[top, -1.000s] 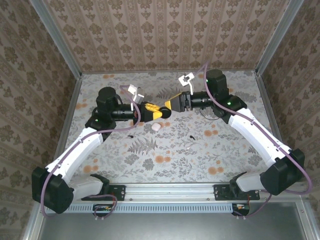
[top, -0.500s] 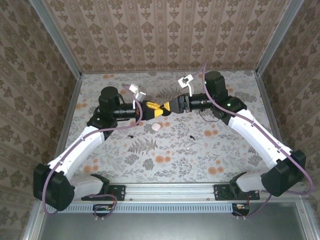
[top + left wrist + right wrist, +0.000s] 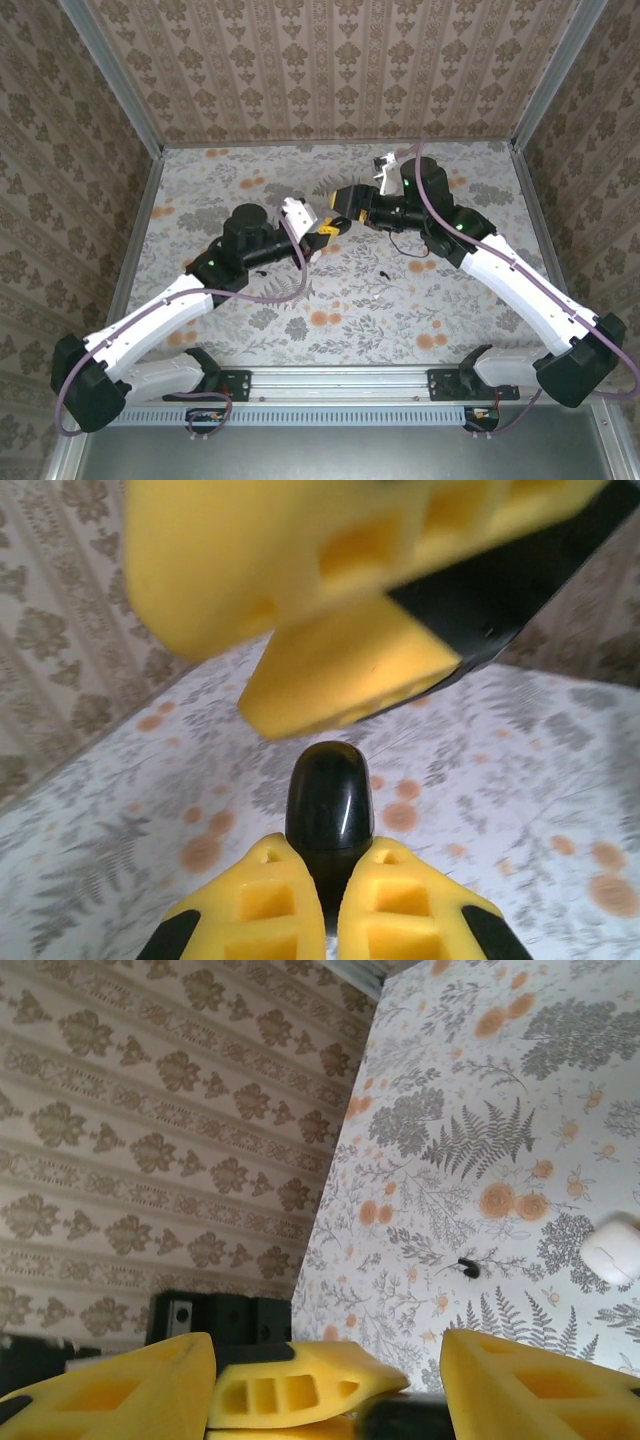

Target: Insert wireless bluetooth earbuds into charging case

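A black charging case is clenched in the left tool [image 3: 328, 858] and held clear of the desk [image 3: 520, 1110], evidently for handover. The right tool [image 3: 343, 207] is released, its jaws straddling it. The two earbuds lie apart below.

top external: high behind the near edge of the table [image 3: 340, 330], looking down on all of it, far off | left wrist: low over the table, facing a papered wall [image 3: 50, 630], tight on the charging case | right wrist: low over the table, rolled sideways, looking along it | shared: the table in all three; each wrist view catches the other arm's yellow fingers [image 3: 340, 680]
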Controlling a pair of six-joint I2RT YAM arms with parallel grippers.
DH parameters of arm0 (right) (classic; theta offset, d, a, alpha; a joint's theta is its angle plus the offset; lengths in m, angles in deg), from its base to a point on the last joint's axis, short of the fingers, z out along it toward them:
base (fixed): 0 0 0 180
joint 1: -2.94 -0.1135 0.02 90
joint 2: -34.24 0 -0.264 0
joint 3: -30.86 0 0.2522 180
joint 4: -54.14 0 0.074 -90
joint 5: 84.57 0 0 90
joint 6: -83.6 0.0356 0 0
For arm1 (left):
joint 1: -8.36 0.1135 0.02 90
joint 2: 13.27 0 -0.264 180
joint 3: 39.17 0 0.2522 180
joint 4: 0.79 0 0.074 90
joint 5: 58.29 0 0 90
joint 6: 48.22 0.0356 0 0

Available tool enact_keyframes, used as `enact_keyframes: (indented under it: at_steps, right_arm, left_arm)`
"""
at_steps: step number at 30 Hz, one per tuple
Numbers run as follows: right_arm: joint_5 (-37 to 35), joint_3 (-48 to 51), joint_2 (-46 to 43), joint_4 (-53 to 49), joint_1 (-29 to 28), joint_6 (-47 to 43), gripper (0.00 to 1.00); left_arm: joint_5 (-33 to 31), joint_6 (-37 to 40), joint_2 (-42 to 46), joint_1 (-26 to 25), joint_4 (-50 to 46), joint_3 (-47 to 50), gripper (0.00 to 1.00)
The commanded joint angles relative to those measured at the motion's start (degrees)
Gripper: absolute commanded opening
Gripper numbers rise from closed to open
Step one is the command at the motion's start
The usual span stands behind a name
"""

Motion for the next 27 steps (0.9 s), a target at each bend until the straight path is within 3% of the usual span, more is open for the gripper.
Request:
enact_keyframes:
  at_steps: [1, 9, 27]
  right_arm:
    - [-6.0, 0.3, -1.5, -1.8, -0.5, 5.2, 0.62]
    - [-10.1, 2.2, -2.0, -3.5, -1.1, 7.7, 0.64]
    - [-3.9, -0.7, 6.0, 2.4, -3.4, 13.7, 0.63]
  left_arm:
    - [-11.0, 6.7, 1.8, -1.8, 4.3, 1.2, 0.0]
    - [-16.6, 10.6, 4.4, -3.8, 7.5, 4.1, 0.0]
    - [-22.0, 17.2, 3.2, -6.5, 9.3, 4.0, 0.0]
